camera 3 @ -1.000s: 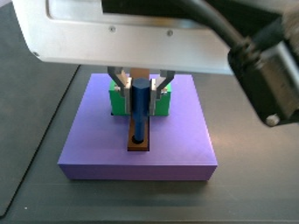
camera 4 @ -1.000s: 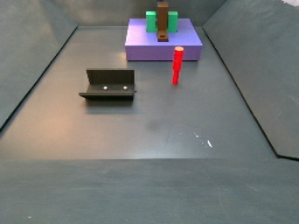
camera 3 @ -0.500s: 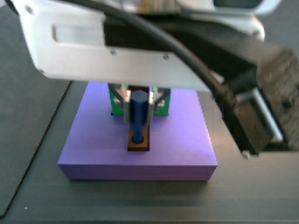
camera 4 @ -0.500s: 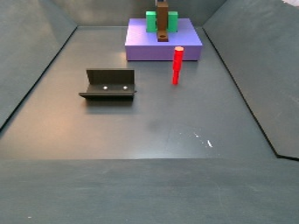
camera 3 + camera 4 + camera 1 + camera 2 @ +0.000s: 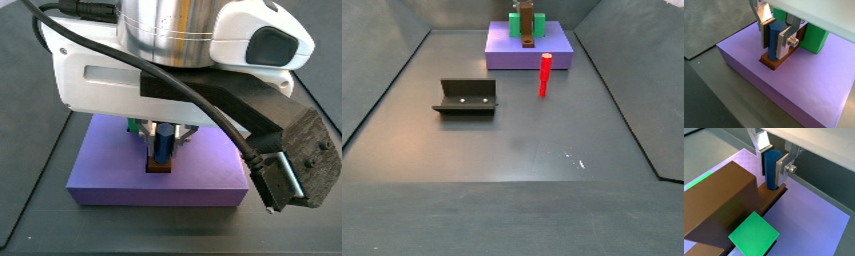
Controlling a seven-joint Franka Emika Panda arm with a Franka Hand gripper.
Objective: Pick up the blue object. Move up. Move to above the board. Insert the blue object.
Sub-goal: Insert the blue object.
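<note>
At the board's (image 5: 774, 61) end on the purple slab (image 5: 811, 95), you've got the blue object (image 5: 773, 39) standing upright, its foot in the board. The gripper (image 5: 776, 34) sits right over it w/ jaws closed on the blue object: one silver finger (image 5: 785, 44) flat against its side, the other finger (image 5: 764, 14) behind.

In both wrist views you see that grip plainly; a wrist view also shows the board (image 5: 724, 203) as a big brown plank running alongside, w/ a green block (image 5: 754, 234) near it. The wrist view w/ the slab shows the green block (image 5: 814, 40) behind the fingers, touching the board.

In a side view the arm housing fills most of the pic; the blue object (image 5: 160, 148), a bit of board (image 5: 159, 167) and the purple slab (image 5: 160, 185) peek out below it; the gripper's fingers show on both sides of the blue object.

The far side view gives you the floor (image 5: 516, 140): the slab (image 5: 529, 55) at the back, a red peg (image 5: 545, 74) upright just in front of it, the fixture (image 5: 466, 97) apart to one side. Blue object too small to make out there.

No readable writing or labels in any view.
</note>
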